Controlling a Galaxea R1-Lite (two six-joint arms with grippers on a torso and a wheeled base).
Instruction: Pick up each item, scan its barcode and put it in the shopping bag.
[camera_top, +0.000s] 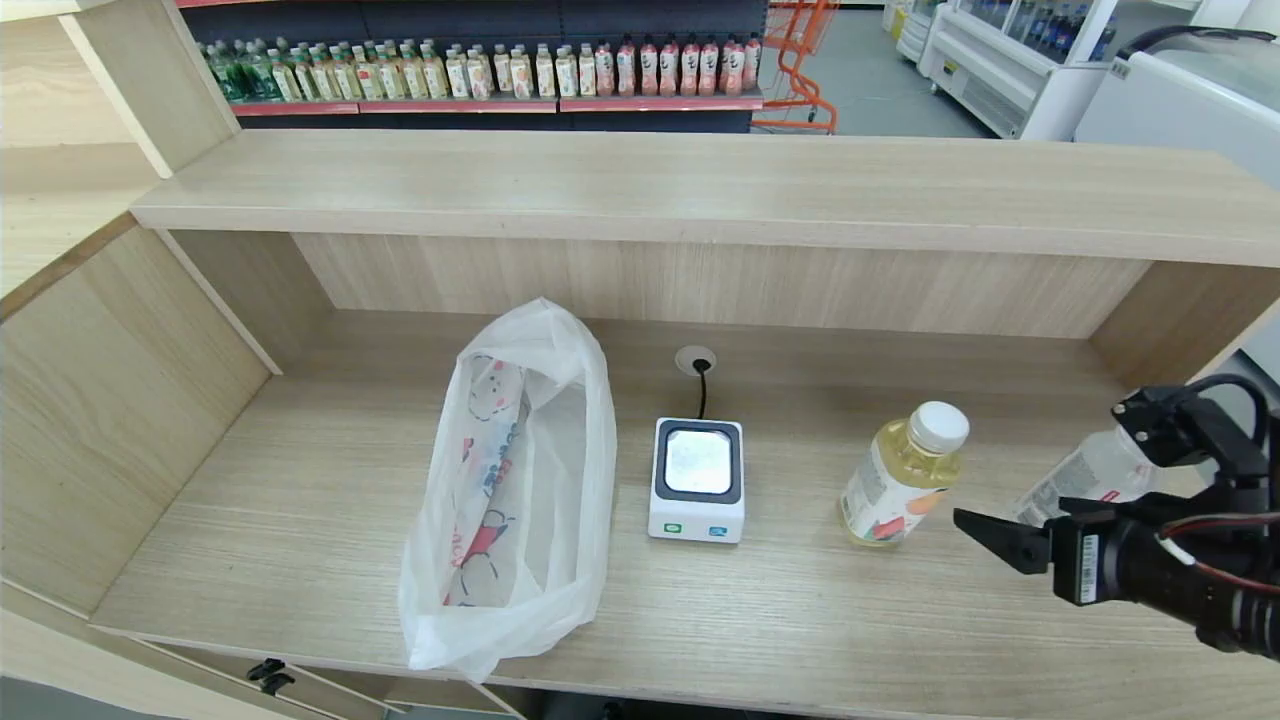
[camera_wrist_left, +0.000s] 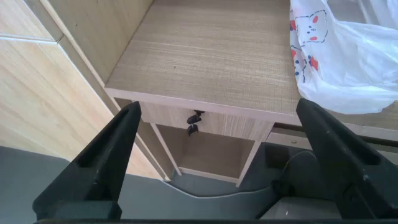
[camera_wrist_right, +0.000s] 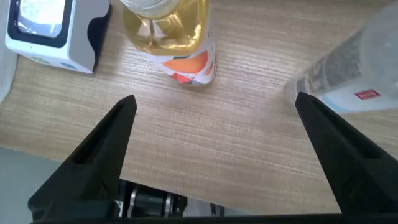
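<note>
Right hand: wide open, empty, low over the table, just before the yellow drink bottle and the clear bottle. Both are still on the table, so I judge them unscanned. Left hand: open, empty, off the table's front edge near the shopping bag. The scanner stands between bag and bottles. I cannot tell what the bag holds.

Counter: wood-grain laminate, matt, fine texture. Shopping bag: thin transl. plastic, creased, slight sheen. Scanner: smooth white plastic casing, reflective window. Yellow-drink bottle & clear bottle: glossy transp. plastic.
</note>
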